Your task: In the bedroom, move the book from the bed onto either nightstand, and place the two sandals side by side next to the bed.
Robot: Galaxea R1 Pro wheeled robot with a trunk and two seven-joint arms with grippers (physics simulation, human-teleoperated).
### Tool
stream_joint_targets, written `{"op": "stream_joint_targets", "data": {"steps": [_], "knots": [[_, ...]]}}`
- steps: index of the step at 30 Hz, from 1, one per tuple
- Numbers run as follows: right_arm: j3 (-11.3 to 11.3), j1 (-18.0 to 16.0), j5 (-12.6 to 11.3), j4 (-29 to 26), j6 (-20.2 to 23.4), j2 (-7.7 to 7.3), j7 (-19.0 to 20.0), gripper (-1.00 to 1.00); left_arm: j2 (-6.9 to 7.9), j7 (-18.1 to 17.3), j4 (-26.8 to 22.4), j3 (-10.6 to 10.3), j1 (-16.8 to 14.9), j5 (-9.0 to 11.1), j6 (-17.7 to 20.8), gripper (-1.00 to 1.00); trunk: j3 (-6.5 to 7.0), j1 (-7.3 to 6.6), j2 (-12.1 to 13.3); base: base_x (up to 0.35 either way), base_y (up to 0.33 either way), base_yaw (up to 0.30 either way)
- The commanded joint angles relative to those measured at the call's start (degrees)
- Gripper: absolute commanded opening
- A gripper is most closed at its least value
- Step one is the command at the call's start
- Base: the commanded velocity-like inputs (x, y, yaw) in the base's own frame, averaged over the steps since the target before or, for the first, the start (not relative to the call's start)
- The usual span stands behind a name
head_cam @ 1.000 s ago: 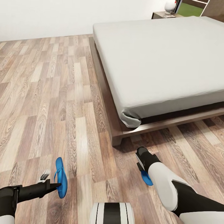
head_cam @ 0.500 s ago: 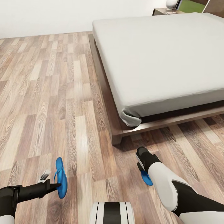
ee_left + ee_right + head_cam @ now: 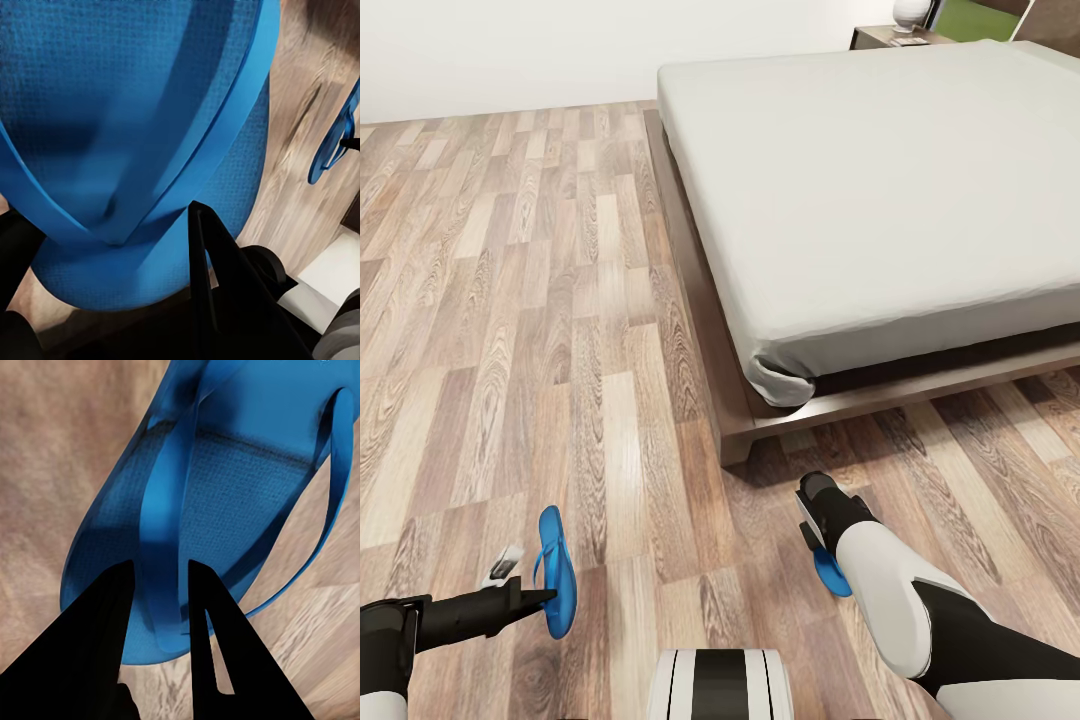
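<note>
Holding a blue sandal (image 3: pixel 556 572) in your left hand (image 3: pixel 543 598), you had its fingers closed on the toe end, the sole hanging on edge above the plank floor (image 3: pixel 510 300). Close up, that sandal (image 3: pixel 127 127) had one dark finger (image 3: pixel 217 277) pressed against its toe end. Your right hand (image 3: pixel 822 535) gripped the second sandal (image 3: pixel 832 575), which peeked out from behind your white forearm; up close, both black fingers (image 3: pixel 97 637) pinched a strap of that sandal (image 3: pixel 217 495). Past both hands stood the corner of the bed (image 3: pixel 880 190), its pale mattress bare on the dark wood frame. Farthest off, beside the bed's head, a nightstand (image 3: pixel 875 37) carried a white rounded object (image 3: pixel 908 12) and a small flat item (image 3: pixel 909 41) too small to identify.
</note>
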Motion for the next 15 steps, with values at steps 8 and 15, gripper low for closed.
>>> {"op": "stream_joint_targets", "data": {"steps": [8,15], "knots": [[-0.27,-0.02,-0.48,-0.04,0.13,-0.03,-0.50,-1.00,-0.01,-0.55,-0.03,0.16,-0.06,-0.64,0.60,-1.00,-0.03,-0.01,-0.02,0.000,0.000,0.000],[-0.27,-0.02,-0.48,-0.04,0.14,0.03,-0.50,1.00,0.01,-0.55,-0.03,0.20,-0.06,-0.72,0.60,-1.00,-0.03,-0.01,-0.02,0.000,0.000,0.000]]}}
